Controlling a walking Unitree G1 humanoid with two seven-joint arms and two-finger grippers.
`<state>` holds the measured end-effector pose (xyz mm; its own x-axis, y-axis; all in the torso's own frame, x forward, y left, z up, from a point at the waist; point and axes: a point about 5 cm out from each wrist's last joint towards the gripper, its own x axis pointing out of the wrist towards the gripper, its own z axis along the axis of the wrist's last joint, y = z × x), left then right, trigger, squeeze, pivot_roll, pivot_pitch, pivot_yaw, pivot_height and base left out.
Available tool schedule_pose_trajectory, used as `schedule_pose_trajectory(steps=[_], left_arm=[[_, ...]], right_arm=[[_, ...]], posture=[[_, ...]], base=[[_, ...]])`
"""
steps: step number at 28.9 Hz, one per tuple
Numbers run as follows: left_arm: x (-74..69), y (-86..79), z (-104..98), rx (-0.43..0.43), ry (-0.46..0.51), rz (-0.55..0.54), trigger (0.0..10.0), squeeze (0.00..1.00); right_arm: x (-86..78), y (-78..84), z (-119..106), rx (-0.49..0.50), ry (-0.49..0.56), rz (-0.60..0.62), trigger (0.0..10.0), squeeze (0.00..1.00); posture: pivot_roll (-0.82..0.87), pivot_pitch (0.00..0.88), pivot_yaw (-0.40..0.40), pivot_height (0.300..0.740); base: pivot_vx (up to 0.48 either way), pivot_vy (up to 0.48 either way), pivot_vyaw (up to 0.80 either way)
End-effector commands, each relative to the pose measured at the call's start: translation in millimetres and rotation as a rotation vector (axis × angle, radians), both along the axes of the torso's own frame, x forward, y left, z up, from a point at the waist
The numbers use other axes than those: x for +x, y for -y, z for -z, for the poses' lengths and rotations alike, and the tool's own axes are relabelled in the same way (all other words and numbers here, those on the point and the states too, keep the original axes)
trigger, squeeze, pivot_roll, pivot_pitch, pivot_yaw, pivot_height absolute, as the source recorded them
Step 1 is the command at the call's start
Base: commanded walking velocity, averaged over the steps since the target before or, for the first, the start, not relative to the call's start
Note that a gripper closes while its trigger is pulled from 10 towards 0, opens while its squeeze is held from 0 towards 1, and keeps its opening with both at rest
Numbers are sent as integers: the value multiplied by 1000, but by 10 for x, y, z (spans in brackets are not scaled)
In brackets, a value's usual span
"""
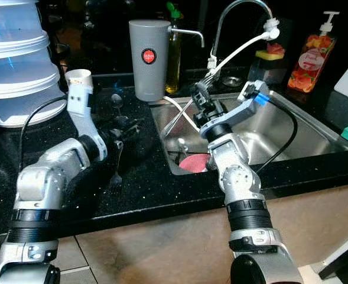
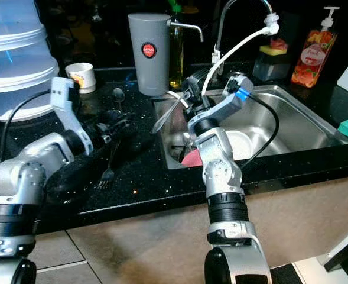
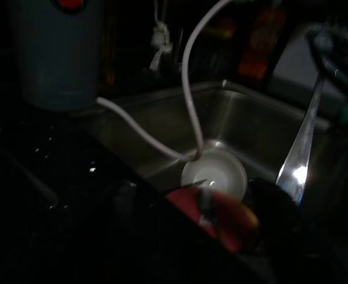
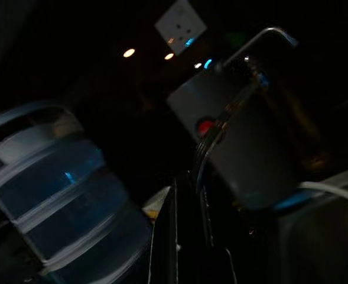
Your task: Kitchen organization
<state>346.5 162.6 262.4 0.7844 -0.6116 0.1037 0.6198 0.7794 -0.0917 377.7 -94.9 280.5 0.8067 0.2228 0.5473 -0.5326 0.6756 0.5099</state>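
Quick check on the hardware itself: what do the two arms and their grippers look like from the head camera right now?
Both arms are silver metal in rounded segments with black ribbed bands at the joints. The left arm has a black cable looping off it and a white wrist block; the right arm carries a black cable and a blue connector at the wrist. The left gripper and right gripper are black.

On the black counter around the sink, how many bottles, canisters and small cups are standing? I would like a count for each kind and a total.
Bottles: 2 (oil bottle, pump bottle)
Canisters: 1 (grey canister)
Small cups: 1 (white cup)
Total: 4
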Motion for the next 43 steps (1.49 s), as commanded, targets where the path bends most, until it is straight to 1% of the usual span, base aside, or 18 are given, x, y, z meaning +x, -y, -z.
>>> schedule_pose_trajectory(steps=[1,2,4,7,11,22,23,24,25,26,27,28,29,30,36,40,41,43], left_arm=[[16,-25,32,46,7,-24,10000,1000],[1,8,45,66,21,-3,10000,0],[-17,53,57,80,35,29,10000,0],[-129,252,132,157,44,181,10000,0],[-173,348,214,237,46,230,10000,0],[-137,346,299,276,34,205,10000,0],[-132,339,301,277,31,204,10000,0],[-130,335,303,279,30,205,10000,0],[-129,333,303,281,29,207,10000,0],[-128,333,304,282,29,207,10000,0],[-121,330,301,283,31,203,10000,0],[-98,315,297,279,25,179,10000,0],[-83,302,294,276,20,163,10000,0],[-66,289,289,273,17,146,10000,0],[105,123,222,276,37,-80,10000,0],[241,-230,67,222,79,-415,10000,0],[255,-434,6,267,100,-559,10000,0],[251,-560,-22,328,114,-635,10000,0]], right_arm=[[36,34,3,-24,5,46,0,0],[73,57,47,-67,1,88,0,0],[103,68,85,-113,4,125,0,0],[130,-2,225,-350,37,217,0,0],[83,-101,387,-534,92,297,0,0],[3,-203,796,-628,48,279,0,0],[5,-191,826,-631,35,280,0,882],[7,-185,847,-636,29,287,0,882],[15,-171,869,-632,11,290,0,1000],[25,-156,893,-632,-10,293,0,1000],[42,-132,924,-627,-46,307,4314,1000],[68,-89,951,-606,-96,323,10000,1000],[78,-71,951,-597,-109,332,10000,149],[86,-54,941,-581,-117,337,10000,0],[150,65,796,-438,-141,356,10000,0],[187,159,602,-298,-116,341,10000,0],[196,207,496,-213,-102,316,10000,0],[193,224,423,-166,-84,283,10000,0]], posture=[[68,36,8,740],[68,38,9,740],[68,38,9,740],[68,38,9,740],[78,35,5,740],[77,29,4,740],[77,29,4,740],[77,29,4,740],[77,29,4,740],[69,19,9,740],[69,19,9,740],[68,17,10,740],[68,17,10,740],[69,18,8,740],[70,28,4,740],[65,36,2,740],[67,39,-1,740],[67,39,-1,740]], base=[[0,0,0],[0,0,0],[0,0,0],[0,0,0],[0,0,0],[0,0,0],[0,0,0],[0,0,0],[0,0,0],[0,0,0],[0,0,0],[0,0,0],[0,0,0],[0,0,0],[0,0,0],[0,0,0],[0,0,0],[0,0,0]])
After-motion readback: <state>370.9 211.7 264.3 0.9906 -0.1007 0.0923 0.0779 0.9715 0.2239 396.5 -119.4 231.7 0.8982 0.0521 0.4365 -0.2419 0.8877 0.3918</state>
